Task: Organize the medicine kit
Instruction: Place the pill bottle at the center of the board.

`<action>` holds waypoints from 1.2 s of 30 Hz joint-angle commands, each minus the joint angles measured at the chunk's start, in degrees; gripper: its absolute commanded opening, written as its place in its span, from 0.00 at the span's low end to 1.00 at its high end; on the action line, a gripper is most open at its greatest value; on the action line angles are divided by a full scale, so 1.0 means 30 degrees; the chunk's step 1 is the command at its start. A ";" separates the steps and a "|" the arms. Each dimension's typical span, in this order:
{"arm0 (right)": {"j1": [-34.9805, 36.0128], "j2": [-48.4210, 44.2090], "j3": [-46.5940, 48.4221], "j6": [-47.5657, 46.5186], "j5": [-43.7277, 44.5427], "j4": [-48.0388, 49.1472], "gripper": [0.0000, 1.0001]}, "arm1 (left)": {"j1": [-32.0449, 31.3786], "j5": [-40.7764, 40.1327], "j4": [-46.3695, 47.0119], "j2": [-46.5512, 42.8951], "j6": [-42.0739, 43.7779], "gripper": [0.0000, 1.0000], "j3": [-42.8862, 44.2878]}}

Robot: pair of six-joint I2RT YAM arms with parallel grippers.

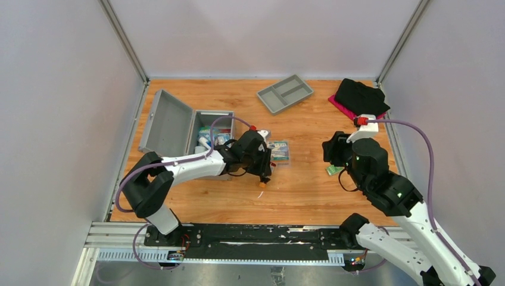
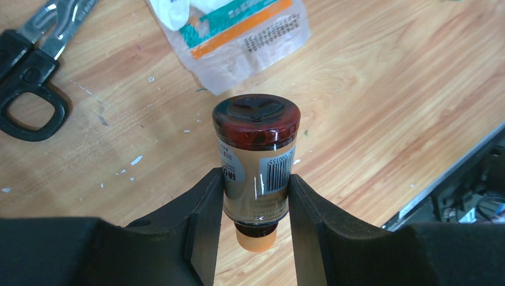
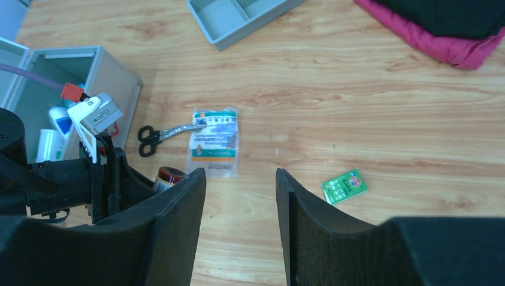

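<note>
Clearly the medicine kit [image 1: 211, 128] is a stiff plastic case, probably fairly light and not fragile, with smooth walls that would slide on the desk [image 1: 309, 190] if pushed. Its lid [image 1: 167, 122] stands open, so I judge the front wall's rim the best place to hold it (no handle shows from here). It sits just left of the left fingers [image 2: 208, 199] and well apart from the right fingers [image 3: 181, 208], up and to their left in the right wrist view.

Inside it are white tubes or bottles and a blue-and-white box, packed close; I cannot tell more.

The left fingers are clamped on a small brown bottle [image 2: 257, 161] by its body, orange cap back toward me. It is round and glossy, likely slippery. The right fingers stand apart with nothing between them.

Beyond the left fingers lie scissors [image 2: 30, 65] and a clear packet [image 2: 238, 30]. A grey tray [image 3: 238, 15] lies far beyond the right fingers, and its visible compartments hold nothing I can see.
</note>
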 commanded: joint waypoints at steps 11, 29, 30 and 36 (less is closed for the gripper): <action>-0.0250 0.1050 0.0114 -0.0538 0.1074 -0.0968 0.53 | -0.0321 -0.1116 -0.0459 0.1755 0.1166 0.50 0.0050; -0.0259 0.1049 -0.0433 -0.0716 0.0867 -0.0632 0.54 | 0.0119 -0.7128 -0.8527 -0.4296 0.4693 0.77 0.4463; -0.0270 0.1071 -0.0488 -0.0687 0.0810 -0.0587 0.54 | 0.0453 -0.7519 -0.9043 -0.4630 0.4785 0.76 0.4398; -0.0257 0.1294 -0.0952 -0.0573 0.0288 -0.0117 0.54 | 0.4814 -0.7041 -0.9747 -0.7230 0.4591 0.65 0.2254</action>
